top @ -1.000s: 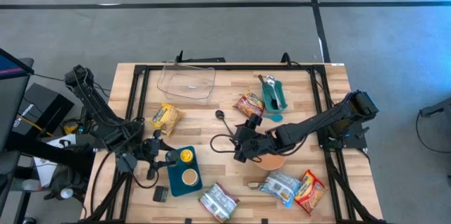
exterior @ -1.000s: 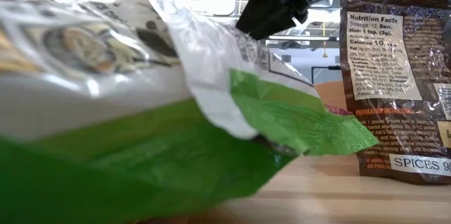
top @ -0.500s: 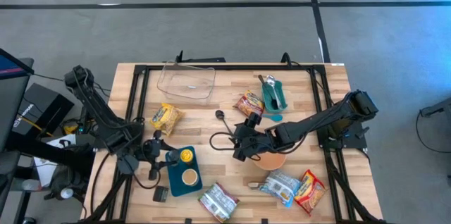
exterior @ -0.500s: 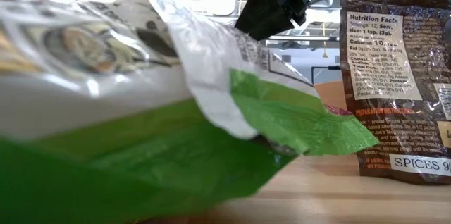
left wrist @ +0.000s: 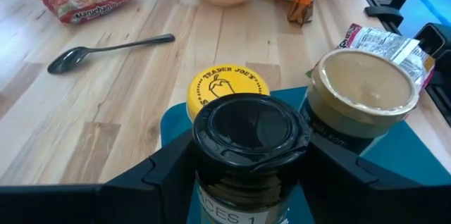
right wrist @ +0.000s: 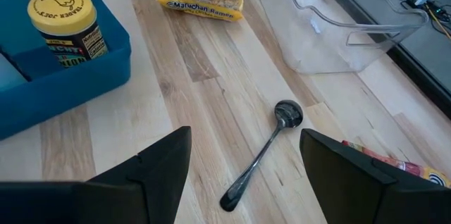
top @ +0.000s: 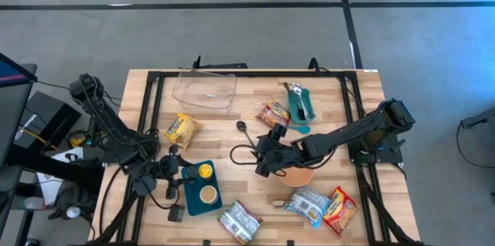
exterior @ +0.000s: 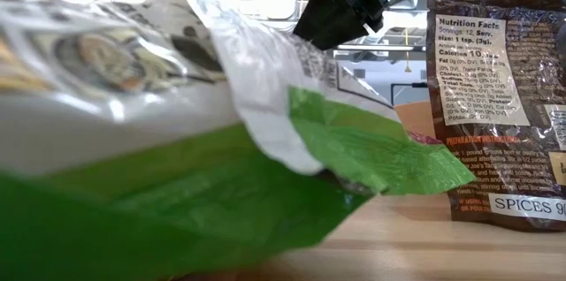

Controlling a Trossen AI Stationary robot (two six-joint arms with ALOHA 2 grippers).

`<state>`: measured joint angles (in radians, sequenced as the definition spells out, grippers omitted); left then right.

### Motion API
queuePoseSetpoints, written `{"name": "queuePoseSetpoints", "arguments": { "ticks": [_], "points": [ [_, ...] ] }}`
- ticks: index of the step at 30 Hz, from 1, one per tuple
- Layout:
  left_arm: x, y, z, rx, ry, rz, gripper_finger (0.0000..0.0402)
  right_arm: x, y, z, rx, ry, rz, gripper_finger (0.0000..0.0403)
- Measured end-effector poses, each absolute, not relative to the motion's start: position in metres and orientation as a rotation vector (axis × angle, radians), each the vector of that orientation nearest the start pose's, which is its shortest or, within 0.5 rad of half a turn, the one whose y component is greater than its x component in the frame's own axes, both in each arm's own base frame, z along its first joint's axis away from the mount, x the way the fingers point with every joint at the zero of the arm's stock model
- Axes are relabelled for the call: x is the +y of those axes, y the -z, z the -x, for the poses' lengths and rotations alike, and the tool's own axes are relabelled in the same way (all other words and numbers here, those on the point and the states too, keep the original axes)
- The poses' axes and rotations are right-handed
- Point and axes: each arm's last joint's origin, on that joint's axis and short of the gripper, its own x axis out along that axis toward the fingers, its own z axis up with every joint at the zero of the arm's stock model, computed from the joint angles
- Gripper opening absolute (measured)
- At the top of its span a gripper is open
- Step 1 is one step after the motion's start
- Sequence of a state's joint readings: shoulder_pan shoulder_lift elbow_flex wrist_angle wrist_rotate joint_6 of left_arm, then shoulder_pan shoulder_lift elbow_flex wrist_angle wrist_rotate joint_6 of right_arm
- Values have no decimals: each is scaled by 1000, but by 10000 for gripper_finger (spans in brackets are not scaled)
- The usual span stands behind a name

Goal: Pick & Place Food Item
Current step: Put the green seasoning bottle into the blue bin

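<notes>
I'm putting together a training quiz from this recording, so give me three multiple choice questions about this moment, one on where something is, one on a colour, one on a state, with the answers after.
1. Where does the yellow-lidded jar stand?
A. in the clear bin
B. on the blue tray
C. in the orange bowl

2. What colour is the lid of the jar between the left gripper's fingers?
A. black
B. red
C. white

3. What is the right gripper doing?
A. gripping the spoon
B. shut on a noodle packet
C. open and empty above the table

Answers:
1. B: the right wrist view shows that jar on the blue tray.
2. A: the left wrist view shows the left gripper around a black-lidded spice jar.
3. C: its fingers stand apart over bare wood, with the black spoon lying untouched below.
</notes>
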<state>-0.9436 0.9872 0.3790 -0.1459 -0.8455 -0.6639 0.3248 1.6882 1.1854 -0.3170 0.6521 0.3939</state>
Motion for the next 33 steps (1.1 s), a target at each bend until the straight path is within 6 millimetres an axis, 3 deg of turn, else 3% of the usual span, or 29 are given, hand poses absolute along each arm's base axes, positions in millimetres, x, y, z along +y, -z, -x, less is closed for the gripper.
{"name": "queuePoseSetpoints", "arguments": {
  "ticks": [33],
  "points": [
    [-132,-164,-122,525,-47,53,223,97,-234,-344,644,441,10,260]
  ]
}}
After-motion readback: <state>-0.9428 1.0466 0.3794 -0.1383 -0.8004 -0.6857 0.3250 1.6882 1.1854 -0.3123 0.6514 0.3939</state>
